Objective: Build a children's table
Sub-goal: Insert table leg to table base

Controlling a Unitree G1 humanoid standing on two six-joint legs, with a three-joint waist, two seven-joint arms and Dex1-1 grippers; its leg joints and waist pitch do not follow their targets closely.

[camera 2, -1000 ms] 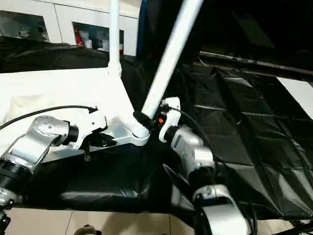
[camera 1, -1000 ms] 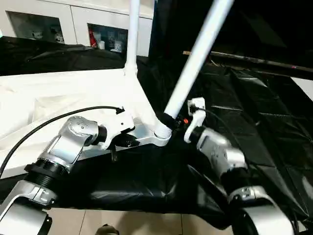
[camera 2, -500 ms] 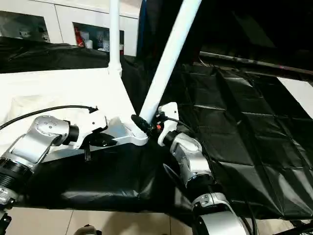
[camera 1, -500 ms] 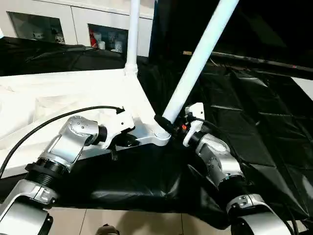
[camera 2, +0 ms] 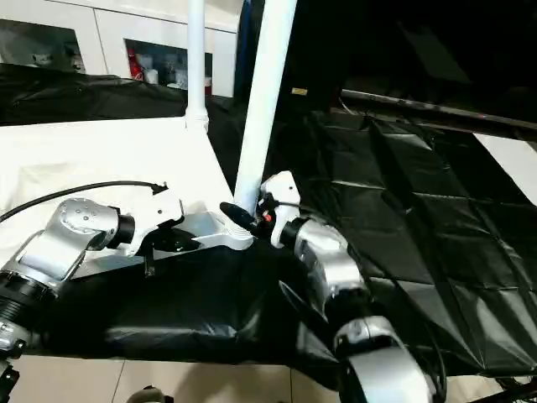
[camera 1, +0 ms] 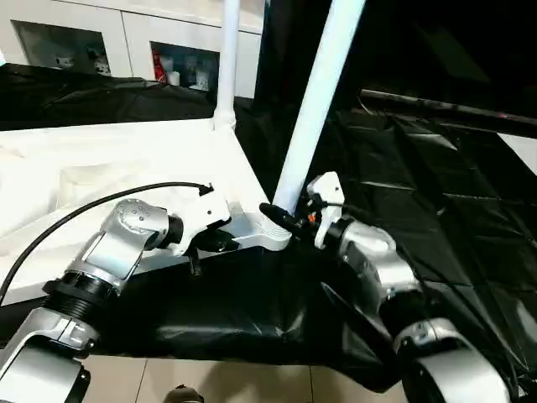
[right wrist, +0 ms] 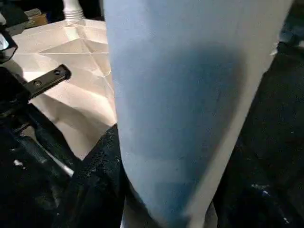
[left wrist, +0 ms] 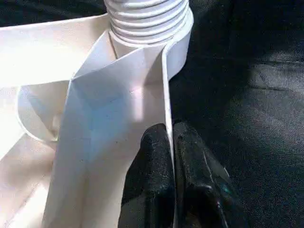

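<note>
Underneath, one black, creased cloth [camera 1: 436, 210] drapes the work table. On it lies one white plastic tabletop [camera 1: 101, 159], upside down, ribbed, with round corner sockets. Two smooth white tube legs rise from it: a far leg [camera 1: 227, 50], upright, and a near leg [camera 1: 315, 101], tilted. The right gripper [camera 1: 281, 220] clasps the near leg's base; the left gripper [left wrist: 170, 161] pinches the tabletop's thin rim, nearly closed.
</note>
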